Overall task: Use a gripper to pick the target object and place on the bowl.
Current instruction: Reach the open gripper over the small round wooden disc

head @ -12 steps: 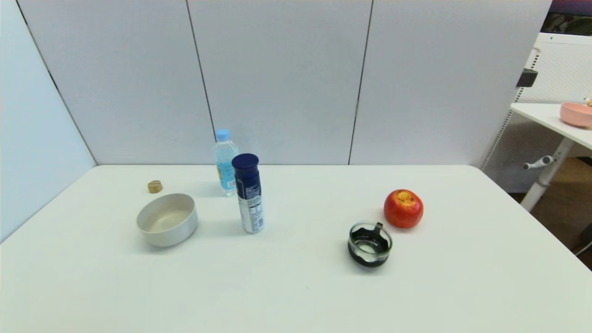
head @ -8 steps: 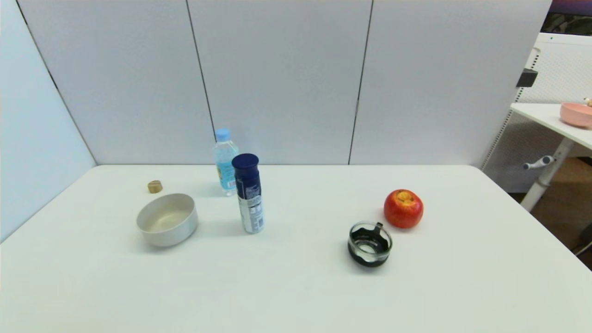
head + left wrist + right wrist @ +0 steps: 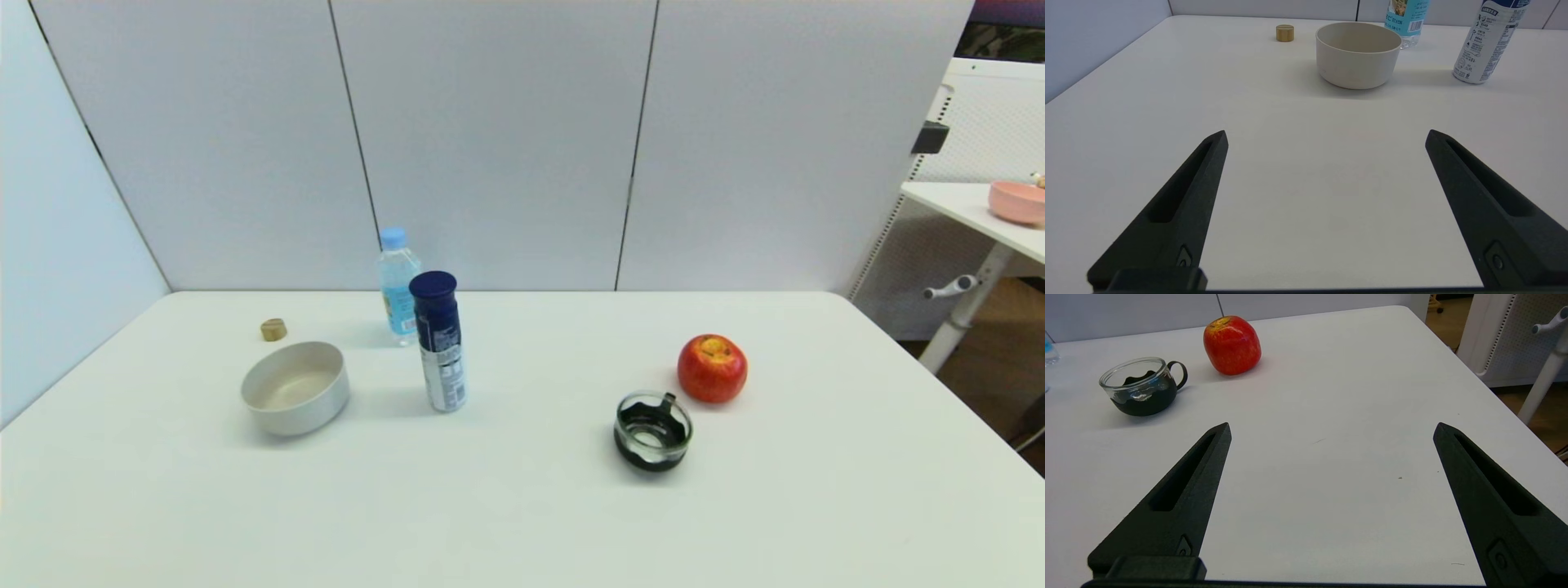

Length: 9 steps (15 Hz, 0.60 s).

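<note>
Left tool (image 3: 1326,136) hangs low over the near left part of the white surface (image 3: 531,506), its two dark fingers (image 3: 1180,212) spread wide and holding nothing. Right tool (image 3: 1331,430) sits likewise over the near right part, also spread wide and empty; from the head view neither arm shows at all, so both are held back at the near edge.

What matters is which way the target object (image 3: 273,329) lies. It is a small tan stub standing on its flat end at the far left of the surface, beyond the bowl (image 3: 295,387) and a little to its left, close to it but not touching. In the left wrist view the target object (image 3: 1285,33) sits ahead of the left tool and beside the bowl (image 3: 1358,54), with open surface all the way to it. The right wrist view shows only the red apple (image 3: 1232,344) and the glass cup (image 3: 1141,386), so the left tool is plainly the nearer one.

My judgement is that the reach belongs to the left arm: forward past the bowl's left side, then down over the stub. Being squat and round, it offers no preferred grasp axis. The water bottle (image 3: 397,282) and the blue can (image 3: 439,341) stand to the bowl's right, out of that path
</note>
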Motion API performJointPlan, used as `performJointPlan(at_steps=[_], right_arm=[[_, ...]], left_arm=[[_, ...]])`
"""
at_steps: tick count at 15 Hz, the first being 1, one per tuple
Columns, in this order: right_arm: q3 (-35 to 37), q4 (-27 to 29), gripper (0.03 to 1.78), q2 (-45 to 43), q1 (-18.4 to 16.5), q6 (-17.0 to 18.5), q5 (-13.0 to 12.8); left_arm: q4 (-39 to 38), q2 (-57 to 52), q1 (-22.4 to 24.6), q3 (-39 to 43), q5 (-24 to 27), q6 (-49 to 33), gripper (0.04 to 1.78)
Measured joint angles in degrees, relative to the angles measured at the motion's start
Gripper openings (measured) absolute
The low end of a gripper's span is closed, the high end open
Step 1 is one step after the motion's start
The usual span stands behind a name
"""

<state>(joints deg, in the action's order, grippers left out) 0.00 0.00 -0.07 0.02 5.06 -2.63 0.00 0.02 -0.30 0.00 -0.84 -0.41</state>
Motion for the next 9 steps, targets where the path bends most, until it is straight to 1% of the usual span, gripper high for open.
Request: performJointPlan(at_steps=[6, 9], right_arm=[[0.00, 0.00, 1.71, 0.00, 0.00, 0.04, 0.00], [0.00, 0.00, 1.71, 0.00, 0.00, 0.01, 0.00]], left_arm=[[0.21, 0.11, 0.04, -0.05, 0.33, 0.88, 1.71], [0.13, 3.04, 0.01, -1.87, 0.40, 2.83, 1.71]])
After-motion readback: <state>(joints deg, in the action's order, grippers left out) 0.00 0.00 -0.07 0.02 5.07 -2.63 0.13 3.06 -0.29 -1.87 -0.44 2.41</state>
